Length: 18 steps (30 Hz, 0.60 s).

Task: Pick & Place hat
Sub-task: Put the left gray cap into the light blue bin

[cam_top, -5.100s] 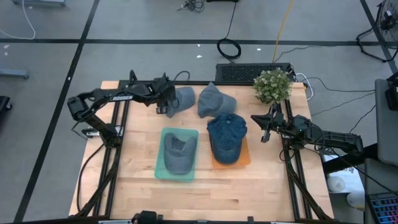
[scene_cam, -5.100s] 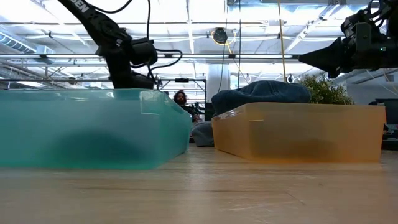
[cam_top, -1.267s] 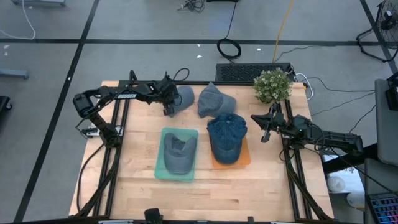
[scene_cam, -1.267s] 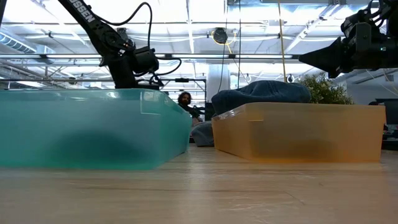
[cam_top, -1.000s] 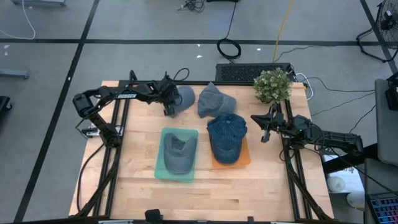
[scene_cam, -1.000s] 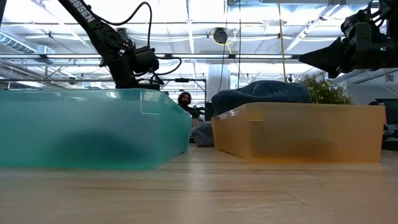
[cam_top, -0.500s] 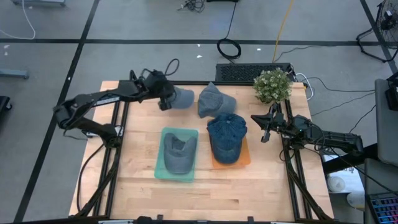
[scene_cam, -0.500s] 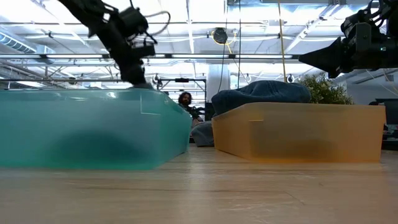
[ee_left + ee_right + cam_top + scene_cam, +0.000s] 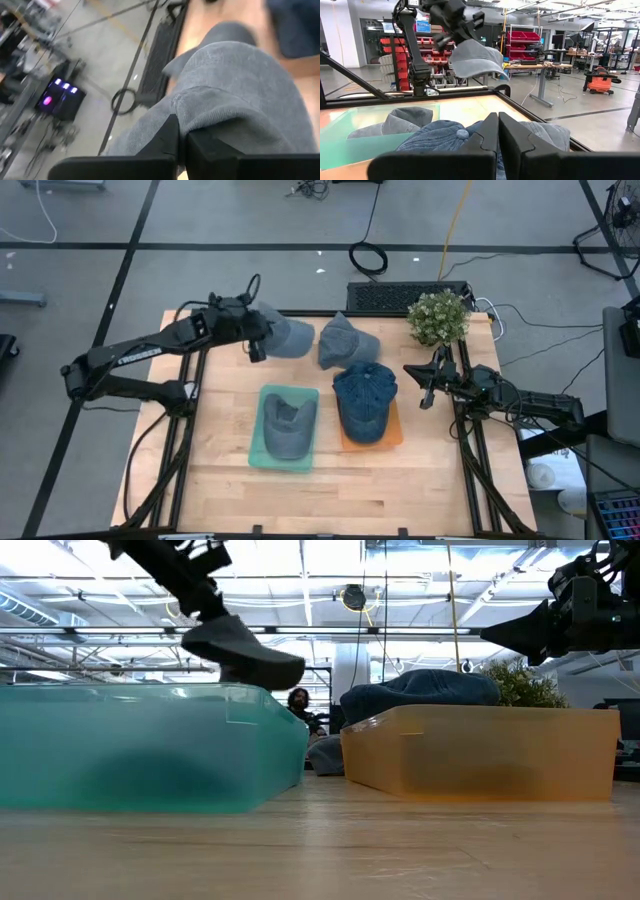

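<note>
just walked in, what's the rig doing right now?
The left gripper, jaws shut on a grey hat, holds it in the air over the table's far side. One grey hat already lies in the teal bin, a blue denim hat in the orange bin. Another hat waits on the table. The right gripper is idle, shut.

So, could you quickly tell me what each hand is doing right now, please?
Left hand: shut on the grey hat, lifted clear of the table.
Right hand: shut, holding nothing, waiting at the table's right edge.
</note>
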Motion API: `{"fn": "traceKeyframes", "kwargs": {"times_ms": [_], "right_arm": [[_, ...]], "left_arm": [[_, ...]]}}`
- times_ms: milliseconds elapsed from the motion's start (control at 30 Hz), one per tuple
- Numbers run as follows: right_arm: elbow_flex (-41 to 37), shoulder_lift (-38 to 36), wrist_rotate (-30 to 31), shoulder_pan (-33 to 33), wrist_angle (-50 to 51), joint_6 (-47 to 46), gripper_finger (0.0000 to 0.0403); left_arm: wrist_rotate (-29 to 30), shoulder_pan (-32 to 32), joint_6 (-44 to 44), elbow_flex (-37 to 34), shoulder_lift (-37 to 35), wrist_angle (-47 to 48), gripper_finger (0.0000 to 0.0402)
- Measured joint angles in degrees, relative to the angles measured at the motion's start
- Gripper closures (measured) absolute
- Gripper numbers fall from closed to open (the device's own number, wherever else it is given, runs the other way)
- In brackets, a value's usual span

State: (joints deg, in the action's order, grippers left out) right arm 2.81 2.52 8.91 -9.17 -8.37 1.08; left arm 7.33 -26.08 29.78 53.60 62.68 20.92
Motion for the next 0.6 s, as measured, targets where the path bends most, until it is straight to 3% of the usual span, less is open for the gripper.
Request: {"fn": "traceKeyframes", "kwargs": {"times_ms": [300,500,600], "right_arm": [[0.0,0.0,0.0,-0.02,0.01,0.0,0.0403],[0.0,0.0,0.0,0.0,0.0,0.0,0.0403],[0.0,0.0,0.0,0.0,0.01,0.0,0.0403]], "left_arm": [[-3.38,6.48,-0.29,-0.02,-3.5,0.09,0.0377],[-3.69,10.83,0.55,-0.04,-3.53,0.51,0.0396],[-7.0,12.51,2.67,-0.04,-3.53,1.14,0.0387]]}}
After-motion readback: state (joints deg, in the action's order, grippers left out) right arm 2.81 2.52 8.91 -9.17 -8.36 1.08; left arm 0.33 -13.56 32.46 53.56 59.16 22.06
